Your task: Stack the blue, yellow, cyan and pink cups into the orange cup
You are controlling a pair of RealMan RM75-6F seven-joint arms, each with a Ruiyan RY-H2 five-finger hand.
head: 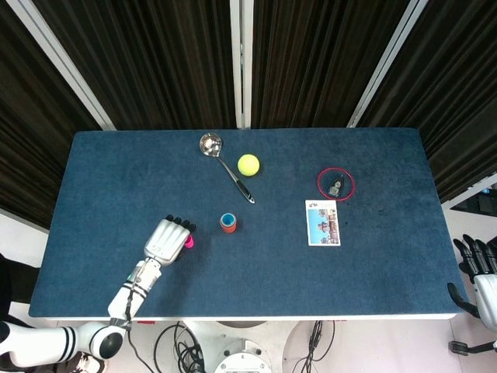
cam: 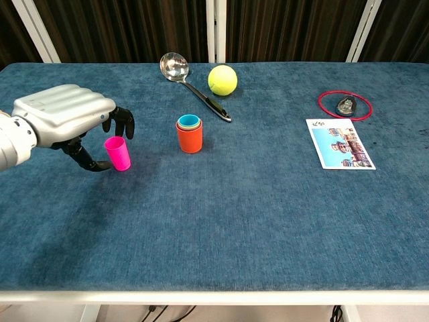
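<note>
While upright, mouth up, pink cup (cam: 117, 153) sits beside left hand (cam: 70, 117); right hand (head: 477, 268) idle, open.

Bright, even overhead light, soft shadows on the table (cam: 268, 221) (both views sharp), curtains dark.

left hand (cam: 67, 117): fingers half open, beside pink cup (cam: 117, 153) | right hand (head: 483, 273): off-table, state unclear
</note>
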